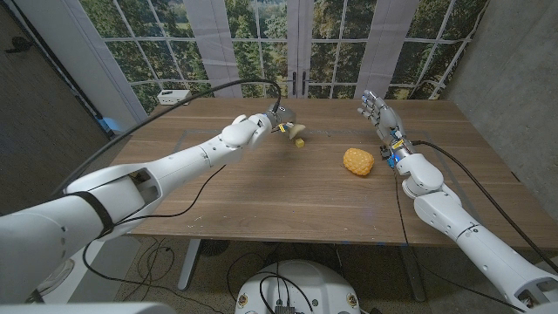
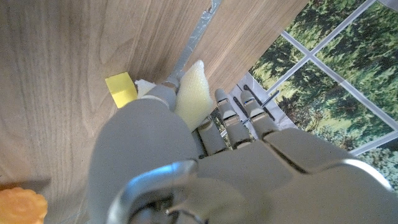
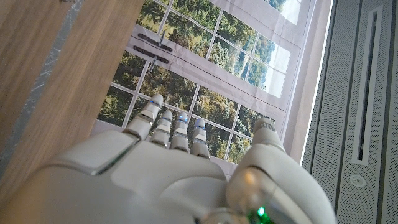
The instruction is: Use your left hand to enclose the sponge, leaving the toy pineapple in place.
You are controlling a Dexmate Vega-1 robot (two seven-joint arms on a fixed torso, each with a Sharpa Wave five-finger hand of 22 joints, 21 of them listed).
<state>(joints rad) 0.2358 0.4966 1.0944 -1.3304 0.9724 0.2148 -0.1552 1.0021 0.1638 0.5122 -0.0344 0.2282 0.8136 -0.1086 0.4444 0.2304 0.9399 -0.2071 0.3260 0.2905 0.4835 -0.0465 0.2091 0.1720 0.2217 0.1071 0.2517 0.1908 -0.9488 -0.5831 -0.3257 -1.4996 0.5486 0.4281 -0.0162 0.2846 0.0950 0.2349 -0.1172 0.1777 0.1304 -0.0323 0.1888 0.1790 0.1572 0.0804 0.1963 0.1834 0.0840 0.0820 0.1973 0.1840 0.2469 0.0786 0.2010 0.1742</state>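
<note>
My left hand (image 1: 281, 121) around the sponge (image 1: 296, 133) near the tabletop's (image 1: 261, 192) far edge.
I grip the pale yellow sponge between thumb and fingers, one yellow end poking out. The toy pineapple (image 1: 358, 161) sits well apart, toward the right edge. My right hand (image 1: 377, 112) is raised near the far right corner, fingers spread, holding nothing.

Printed window backdrop (image 1: 261, 35) behind table (image 1: 288, 192); soft shadows, head view bends at edges, wrist foregrounds blurred.
</note>
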